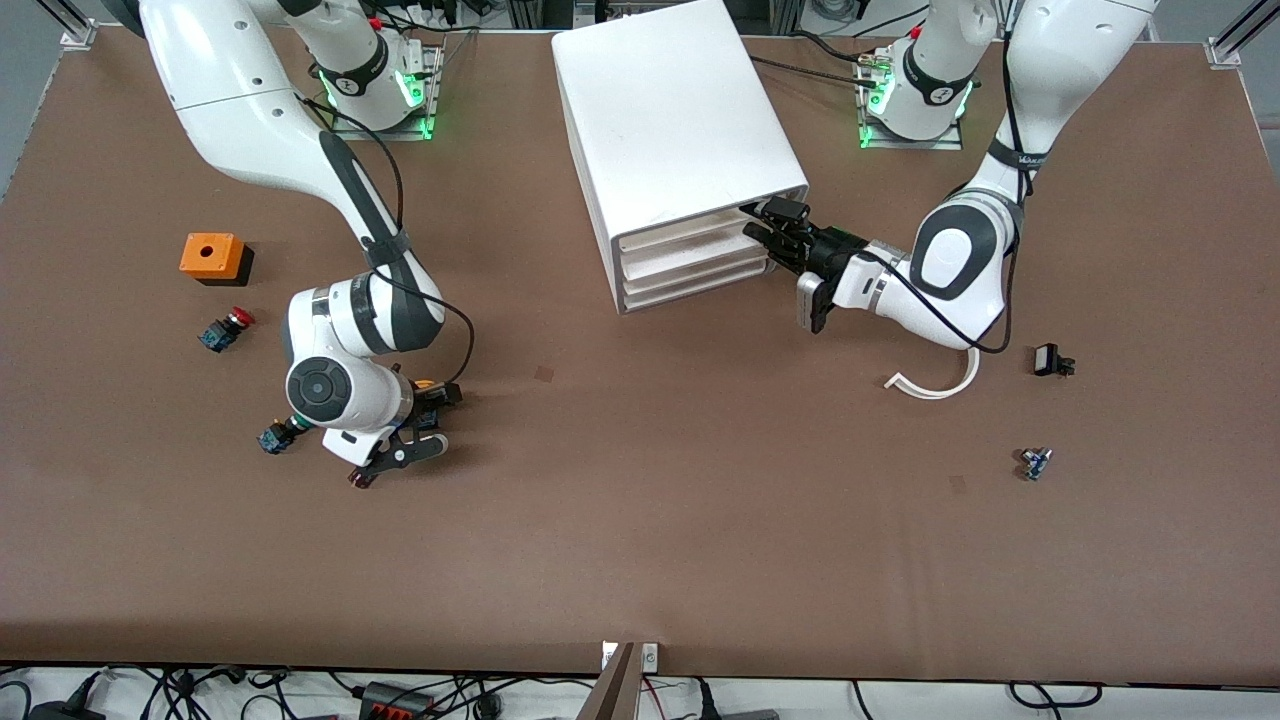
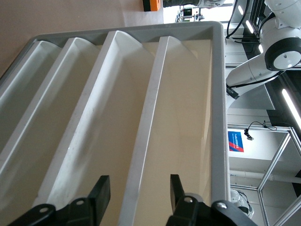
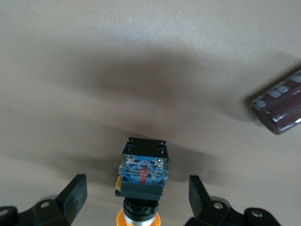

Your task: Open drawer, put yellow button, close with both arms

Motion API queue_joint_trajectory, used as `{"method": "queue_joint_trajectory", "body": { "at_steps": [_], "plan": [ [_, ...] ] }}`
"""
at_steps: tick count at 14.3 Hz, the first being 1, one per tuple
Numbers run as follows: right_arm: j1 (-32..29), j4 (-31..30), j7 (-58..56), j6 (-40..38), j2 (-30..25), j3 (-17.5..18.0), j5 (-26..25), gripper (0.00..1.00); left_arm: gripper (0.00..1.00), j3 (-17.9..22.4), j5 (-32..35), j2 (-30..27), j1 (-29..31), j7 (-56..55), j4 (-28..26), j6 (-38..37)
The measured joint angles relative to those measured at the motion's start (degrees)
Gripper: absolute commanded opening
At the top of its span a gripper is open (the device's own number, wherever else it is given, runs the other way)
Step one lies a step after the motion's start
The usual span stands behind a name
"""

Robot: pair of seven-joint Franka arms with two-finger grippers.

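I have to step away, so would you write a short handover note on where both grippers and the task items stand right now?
Left gripper: open, at the cabinet front, fingers straddling the edge of the top drawer.
Right gripper: open, low over the table toward the right arm's end, fingers either side of the yellow button, not yet closed on it.
Done: both arms positioned; all four drawers look shut or nearly so.
Left: pull the top drawer open, grasp the button, place it inside, close the drawer with both arms.

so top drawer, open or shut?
Shut. The drawer front sits flush with the three below it; the left end effector is at its corner, fingers spread.
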Motion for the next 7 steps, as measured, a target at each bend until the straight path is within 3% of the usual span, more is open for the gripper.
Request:
{"method": "queue_joint_trajectory", "body": {
  "at_steps": [2,4,7],
  "plan": [
    [0.0,0.0,0.0,0.0,0.3,0.0,1.5,0.53,0.13,-0.1,-0.2,0.0,0.0,0.3,0.0,0.2],
    [0.0,0.0,0.0,0.0,0.4,-0.1,1.9,0.24,0.10,-0.2,-0.3,0.1,0.0,1.9,-0.2,0.6],
    [-0.1,0.6,-0.1,0.0,0.4,-0.2,1.9,0.00,0.10,-0.2,-0.3,0.3,0.1,2.9,0.0,0.6]
  ]
}}
